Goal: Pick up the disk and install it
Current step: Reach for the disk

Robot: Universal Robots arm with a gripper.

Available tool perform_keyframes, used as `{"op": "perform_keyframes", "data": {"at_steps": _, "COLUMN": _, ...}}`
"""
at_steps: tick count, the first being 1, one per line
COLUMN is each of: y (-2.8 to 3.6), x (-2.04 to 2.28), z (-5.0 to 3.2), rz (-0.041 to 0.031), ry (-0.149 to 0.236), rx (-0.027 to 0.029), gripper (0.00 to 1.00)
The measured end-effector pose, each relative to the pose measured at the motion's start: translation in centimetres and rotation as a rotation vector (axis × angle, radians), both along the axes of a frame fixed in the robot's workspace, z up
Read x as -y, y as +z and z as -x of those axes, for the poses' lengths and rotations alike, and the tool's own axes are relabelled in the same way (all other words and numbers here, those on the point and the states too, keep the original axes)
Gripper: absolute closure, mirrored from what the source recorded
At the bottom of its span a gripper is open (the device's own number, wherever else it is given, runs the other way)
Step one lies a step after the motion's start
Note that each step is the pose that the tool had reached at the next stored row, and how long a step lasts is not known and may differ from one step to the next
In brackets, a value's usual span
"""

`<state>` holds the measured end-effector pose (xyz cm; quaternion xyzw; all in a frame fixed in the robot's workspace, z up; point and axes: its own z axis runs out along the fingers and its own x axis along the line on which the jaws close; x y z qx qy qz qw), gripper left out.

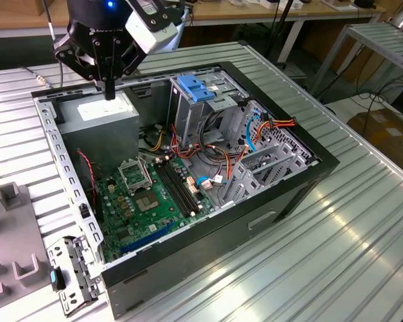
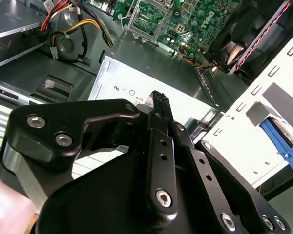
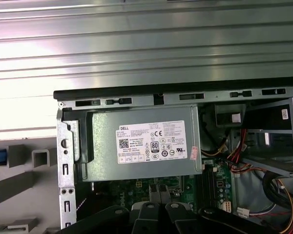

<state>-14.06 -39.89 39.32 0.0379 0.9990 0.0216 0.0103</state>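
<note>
Gripper (image 1: 109, 92) fingers are pressed together, gripping nothing, poised above the grey power-supply box (image 3: 141, 144) inside the open computer case (image 1: 322, 161). The disk (image 2: 283, 144) (identified by its blue side rail) lies outside the case, beside a grey fixture (image 3: 41, 157).

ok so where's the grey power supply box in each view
Exterior view: the power supply box sits in a corner of the case, on the exterior view's left, right below the gripper.
Second wrist view: it lies just beyond the gripper's tip, before the motherboard.
First wrist view: it shows its white sticker, between the case's black rim and the motherboard.
Shared landmark: the green motherboard.
</note>
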Motion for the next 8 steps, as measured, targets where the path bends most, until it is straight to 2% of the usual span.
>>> {"op": "perform_keyframes", "data": {"at_steps": 8, "y": -0.01, "x": 0.0, "z": 0.34, "rz": 0.0, "ry": 0.0, "rx": -0.0016, "gripper": 0.89}}
